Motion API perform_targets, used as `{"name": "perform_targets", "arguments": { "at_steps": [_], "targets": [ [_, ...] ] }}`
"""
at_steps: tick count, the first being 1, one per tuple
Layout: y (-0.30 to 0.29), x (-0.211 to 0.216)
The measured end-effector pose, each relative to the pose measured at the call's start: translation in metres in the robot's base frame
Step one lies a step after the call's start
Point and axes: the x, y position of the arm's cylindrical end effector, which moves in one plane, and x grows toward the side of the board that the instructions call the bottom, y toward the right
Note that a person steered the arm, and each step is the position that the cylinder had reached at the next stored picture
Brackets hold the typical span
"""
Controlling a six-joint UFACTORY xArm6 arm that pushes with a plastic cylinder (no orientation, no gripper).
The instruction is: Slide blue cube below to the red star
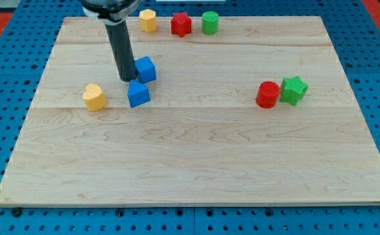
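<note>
Wooden board point(196, 163) on blue pegboard point(379, 78). My tip point(126, 79): a bare rod with nothing to open or clench, holding nothing, set against the left side of the blue cube point(145, 68) in the board's upper-left area. Second blue block point(138, 94): just below the tip. Yellow heart-shaped block point(95, 97): near the left edge. Along the top edge: yellow block point(148, 20), red star point(181, 24), green cylinder point(210, 22). Toward the right edge, touching: red cylinder point(267, 94), green star point(294, 89). Board between blue cube and red star lies open.
</note>
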Motion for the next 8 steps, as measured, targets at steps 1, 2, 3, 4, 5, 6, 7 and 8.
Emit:
{"name": "perform_targets", "arguments": {
  "at_steps": [1, 2, 3, 4, 5, 6, 7, 8],
  "targets": [
    [0.028, -0.019],
    [0.065, -0.012],
    [0.084, -0.006],
    [0.104, -0.006],
    [0.112, -0.01],
    [0.134, -0.018],
    [0.127, -0.038],
    [0.087, -0.042]
  ]
}}
